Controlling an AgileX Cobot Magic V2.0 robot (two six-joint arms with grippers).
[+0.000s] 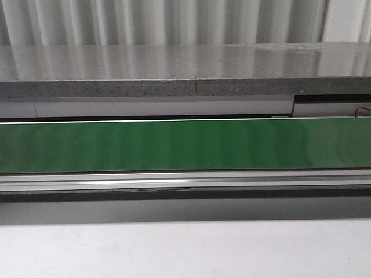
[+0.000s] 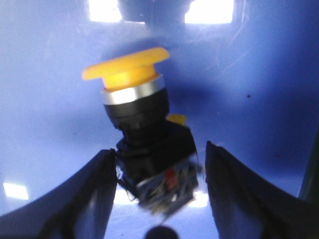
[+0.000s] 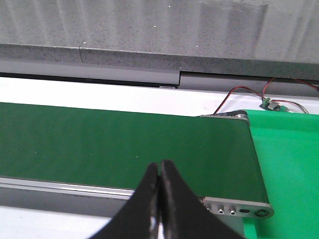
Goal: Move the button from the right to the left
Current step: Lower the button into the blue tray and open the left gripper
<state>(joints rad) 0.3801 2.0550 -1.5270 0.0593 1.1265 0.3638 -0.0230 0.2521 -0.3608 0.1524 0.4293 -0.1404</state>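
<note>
The button (image 2: 134, 99) fills the left wrist view, blurred: yellow mushroom cap, silver ring, black collar and a boxy block below. It stands tilted over the blue bin floor (image 2: 45, 89). My left gripper (image 2: 159, 148) is open around the block; one finger (image 2: 94, 184) touches it and a narrow gap separates the other finger (image 2: 234, 184) from it. A small yellow piece (image 2: 177, 118) shows behind the button. My right gripper (image 3: 159, 163) is shut with nothing in it, above the green belt (image 3: 109, 144). Neither gripper nor the button appears in the front view.
The green conveyor belt (image 1: 185, 145) runs across the front view, with a metal rail (image 1: 185, 180) before it and a grey stone ledge (image 1: 174, 69) behind. In the right wrist view the belt's end bracket (image 3: 239, 208) meets a bright green mat (image 3: 289, 164); wires and a small board (image 3: 269, 103) lie behind.
</note>
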